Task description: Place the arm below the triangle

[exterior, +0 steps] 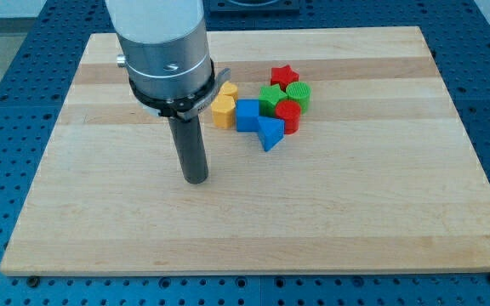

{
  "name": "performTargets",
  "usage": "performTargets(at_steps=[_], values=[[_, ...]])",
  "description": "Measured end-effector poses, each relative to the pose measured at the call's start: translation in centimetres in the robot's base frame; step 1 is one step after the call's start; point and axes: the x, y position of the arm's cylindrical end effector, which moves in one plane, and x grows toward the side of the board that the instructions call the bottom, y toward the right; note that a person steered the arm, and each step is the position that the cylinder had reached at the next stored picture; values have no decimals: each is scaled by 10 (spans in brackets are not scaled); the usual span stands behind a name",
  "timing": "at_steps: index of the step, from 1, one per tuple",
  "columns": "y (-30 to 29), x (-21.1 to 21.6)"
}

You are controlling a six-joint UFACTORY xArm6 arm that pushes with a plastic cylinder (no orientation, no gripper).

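Observation:
A blue triangle block (270, 133) lies near the middle of the wooden board (253, 221), at the lower edge of a tight cluster of blocks. My tip (196, 178) rests on the board to the lower left of the triangle, about a block's width lower and well to the view's left of it, touching no block. The rod stands upright under the large silver arm body (162, 51).
The cluster holds a blue cube (247, 115), a yellow pentagon-like block (223, 110), a yellow heart (228, 89), a red star (283, 76), a green star (271, 96), a green cylinder (299, 93) and a red cylinder (288, 115).

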Motion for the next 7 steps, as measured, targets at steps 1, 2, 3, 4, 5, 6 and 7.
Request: performTargets(at_steps=[1,2,3,4,5,6,7], values=[[84,-5],[119,-11],[119,-12],[126,-28],[176,-40],[180,-44],[180,-44]])
